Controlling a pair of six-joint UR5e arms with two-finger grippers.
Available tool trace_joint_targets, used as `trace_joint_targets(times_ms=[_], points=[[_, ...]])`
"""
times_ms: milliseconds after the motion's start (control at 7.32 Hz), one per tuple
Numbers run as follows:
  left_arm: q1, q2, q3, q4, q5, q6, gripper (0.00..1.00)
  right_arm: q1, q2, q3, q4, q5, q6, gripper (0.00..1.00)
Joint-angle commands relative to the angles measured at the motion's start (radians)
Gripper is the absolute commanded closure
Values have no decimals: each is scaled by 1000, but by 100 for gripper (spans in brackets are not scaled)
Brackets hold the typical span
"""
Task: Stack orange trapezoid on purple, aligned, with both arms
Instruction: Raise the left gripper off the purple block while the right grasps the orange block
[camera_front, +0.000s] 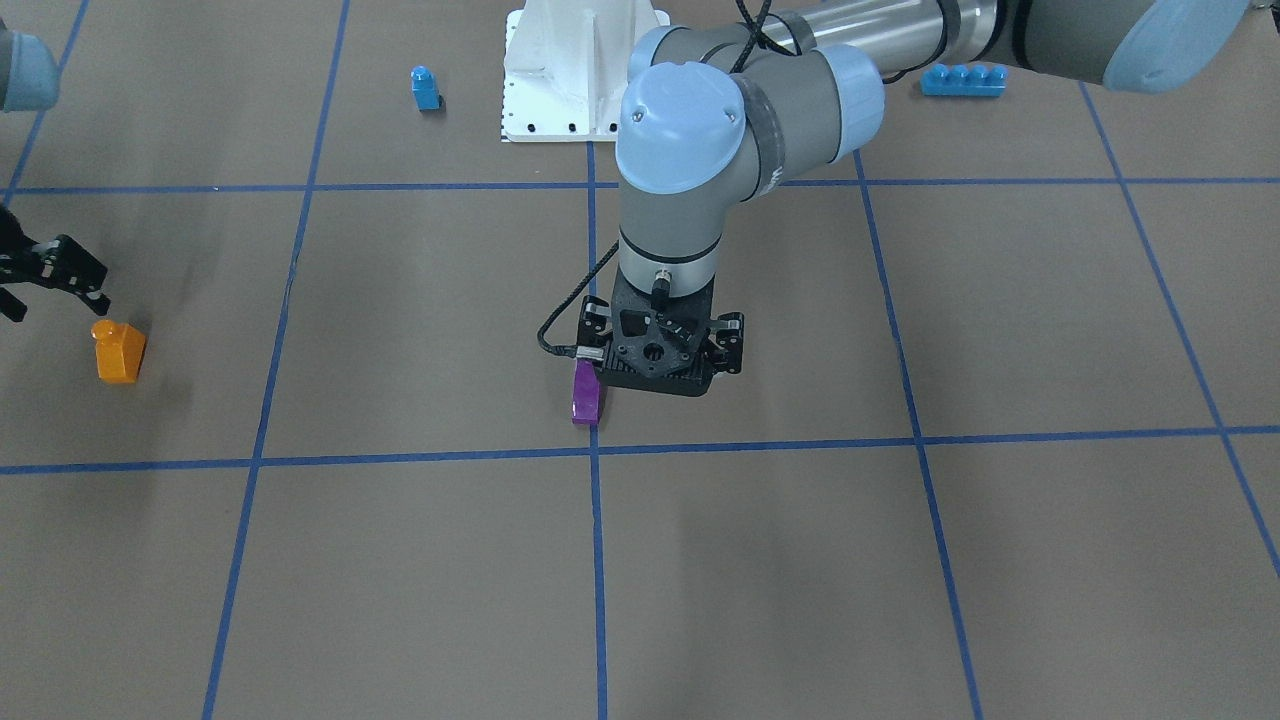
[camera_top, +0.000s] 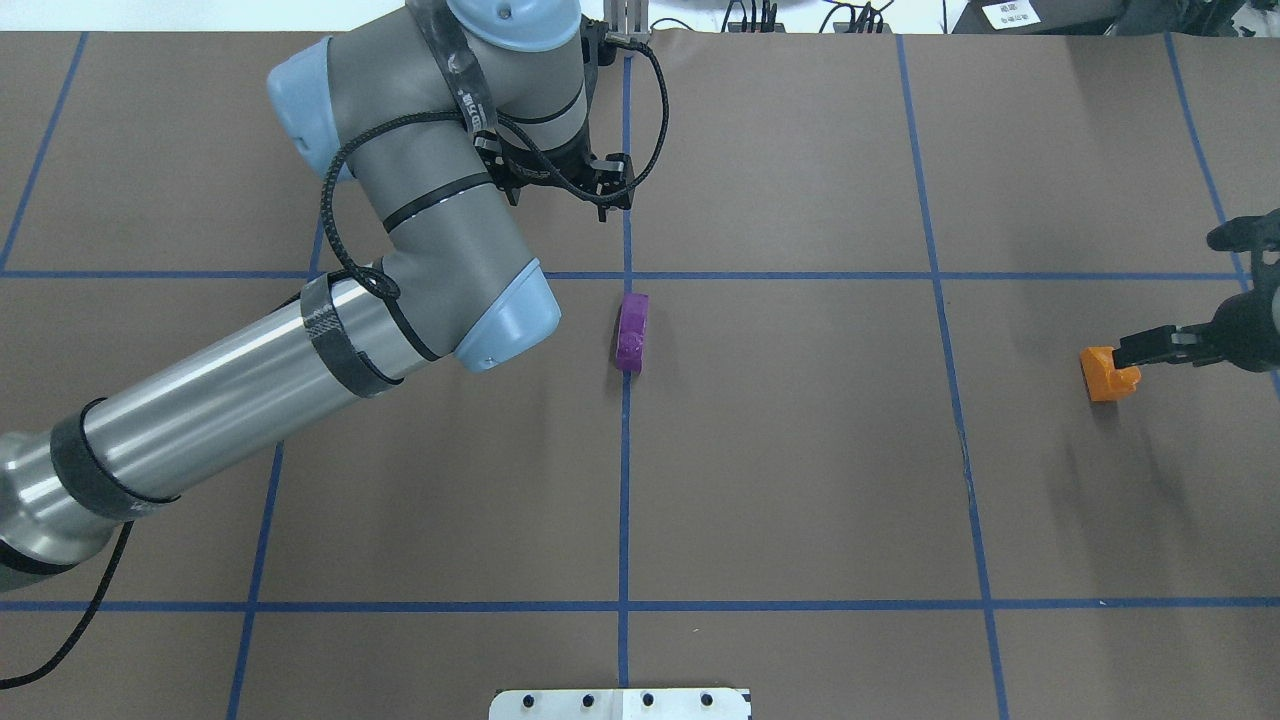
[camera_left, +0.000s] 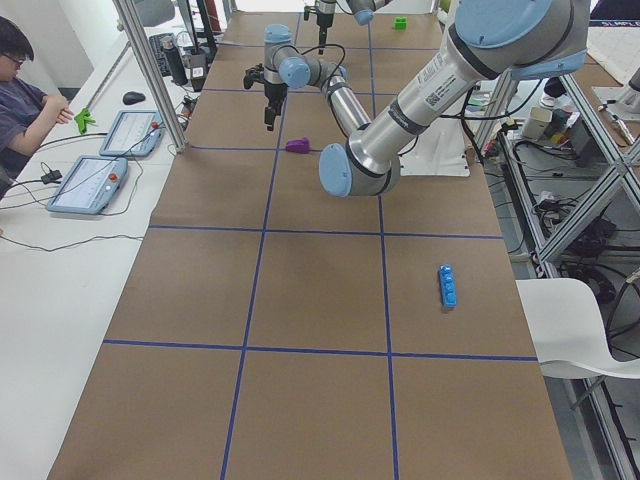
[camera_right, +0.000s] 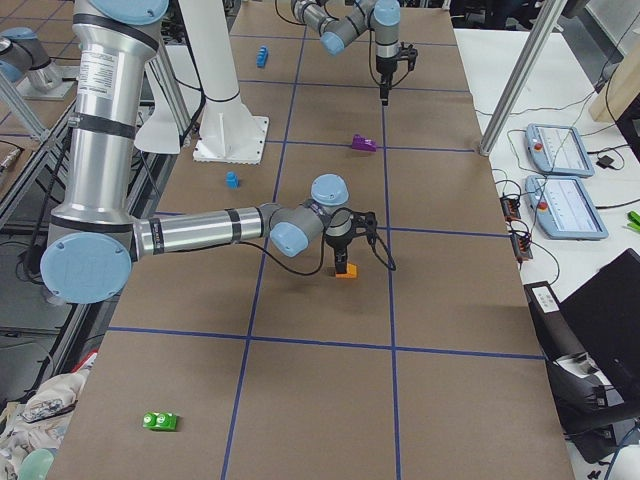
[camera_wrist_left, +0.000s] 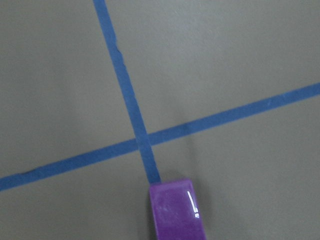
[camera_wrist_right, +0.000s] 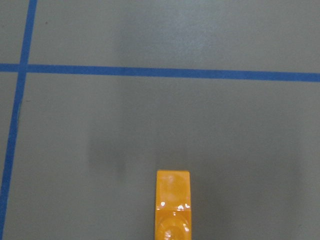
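Observation:
The orange trapezoid (camera_top: 1103, 373) stands on the brown table at the far right of the overhead view; it also shows in the front view (camera_front: 118, 351) and at the bottom of the right wrist view (camera_wrist_right: 173, 204). My right gripper (camera_top: 1140, 352) hangs open just beside and above it, apart from it (camera_front: 55, 295). The purple brick (camera_top: 632, 332) lies on a blue tape line at mid-table, also in the front view (camera_front: 587, 392) and the left wrist view (camera_wrist_left: 176, 210). My left gripper (camera_front: 660, 360) is open and empty above the table, just beside the purple brick.
A small blue single-stud brick (camera_front: 425, 88) and a long blue four-stud brick (camera_front: 963, 79) lie near the white robot base (camera_front: 575, 70). A green brick (camera_right: 160, 421) lies at the table's right end. An operator (camera_left: 25, 90) sits across the table.

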Motion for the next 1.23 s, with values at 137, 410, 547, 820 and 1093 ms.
trace_joint_targets(times_ms=[137,410,547,820,1093], points=[[-12,35,-65,45,1,23,0,-71,40,-85,10,-40,30,0],[-12,36,-67,47,1,23,0,-72,54,-114,10,-38,21,0],[-12,41,-70,45,1,23,0,-72,57,-121,10,-32,21,26],[-12,42,-70,45,1,23,0,-72,60,-125,7,-26,-4,92],[-14,49,-70,43,1,23,0,-69,63,-121,4,-16,-33,100]])
